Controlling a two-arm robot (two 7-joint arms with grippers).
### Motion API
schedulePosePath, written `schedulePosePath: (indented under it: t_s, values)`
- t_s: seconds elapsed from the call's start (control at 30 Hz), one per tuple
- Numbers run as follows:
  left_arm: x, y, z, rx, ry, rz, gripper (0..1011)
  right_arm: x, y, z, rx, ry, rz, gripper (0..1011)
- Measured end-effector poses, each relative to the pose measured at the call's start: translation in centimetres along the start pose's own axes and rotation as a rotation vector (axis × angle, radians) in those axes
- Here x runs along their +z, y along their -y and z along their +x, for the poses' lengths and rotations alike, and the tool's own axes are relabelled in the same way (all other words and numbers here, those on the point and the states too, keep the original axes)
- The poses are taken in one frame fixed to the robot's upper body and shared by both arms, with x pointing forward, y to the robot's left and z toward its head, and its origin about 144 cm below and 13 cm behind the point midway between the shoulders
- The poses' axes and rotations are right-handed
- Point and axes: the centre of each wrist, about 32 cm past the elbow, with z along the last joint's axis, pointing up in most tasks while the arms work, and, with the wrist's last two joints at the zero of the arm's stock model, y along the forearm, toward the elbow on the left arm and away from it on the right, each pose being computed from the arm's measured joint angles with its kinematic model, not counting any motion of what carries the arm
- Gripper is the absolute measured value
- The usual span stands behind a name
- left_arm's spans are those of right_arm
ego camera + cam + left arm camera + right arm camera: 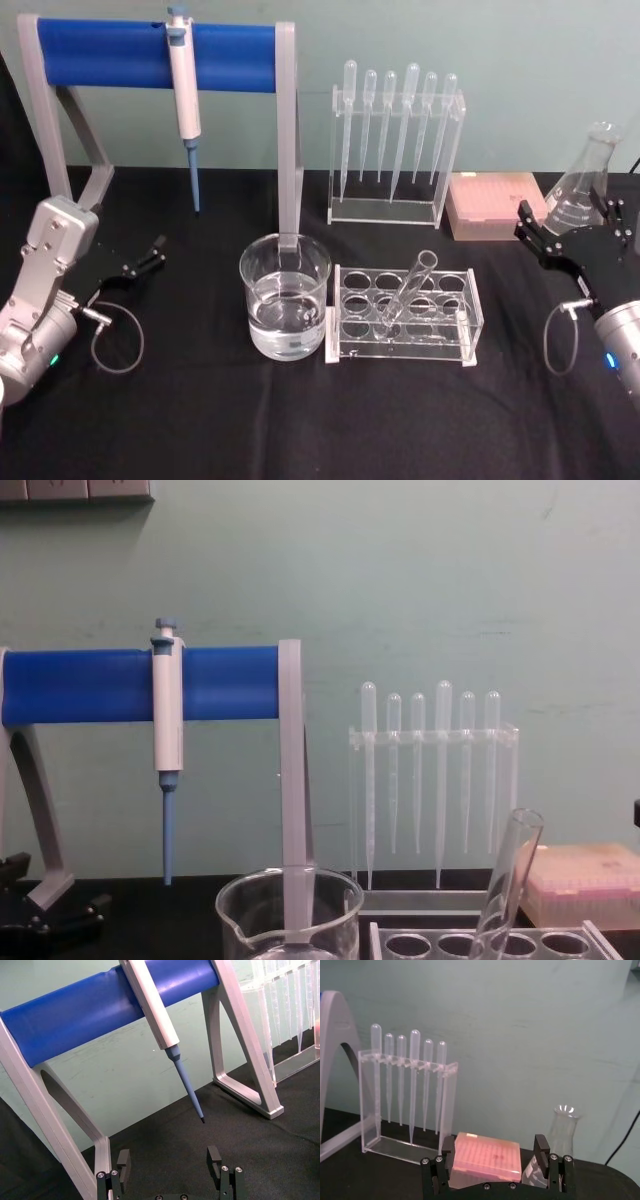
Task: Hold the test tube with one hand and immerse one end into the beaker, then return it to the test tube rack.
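Observation:
The test tube [410,285] leans tilted in a hole of the clear rack [455,335] at the table's middle, its open rim up; the chest view shows the test tube [508,880] rising above the rack. Just left of the rack stands the beaker [285,295], partly filled with clear liquid, and its spout and rim [290,895] are low in the chest view. My left gripper [152,254] rests open at the far left, well away from the beaker, with empty fingers [122,1160]. At the far right my right gripper [570,218] is open and holds nothing [495,1152].
A stand with a blue bar [120,55] carries a hanging pipettor [183,90] at the back left. Behind the test tube rack is a clear holder of plastic pipettes [395,150]. A pink tip box [495,205] and a conical flask [585,180] sit by the right gripper.

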Motion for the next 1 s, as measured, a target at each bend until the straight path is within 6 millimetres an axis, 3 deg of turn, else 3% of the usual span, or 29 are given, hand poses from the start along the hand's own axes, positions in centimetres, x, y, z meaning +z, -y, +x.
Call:
schedulePosePath:
  t_s: [1.0]
  values:
    - [0.0,0.0,0.0,0.0,0.0,0.0,1000,-0.04,0.03,-0.03,-0.004,0.002,0.0,1000]
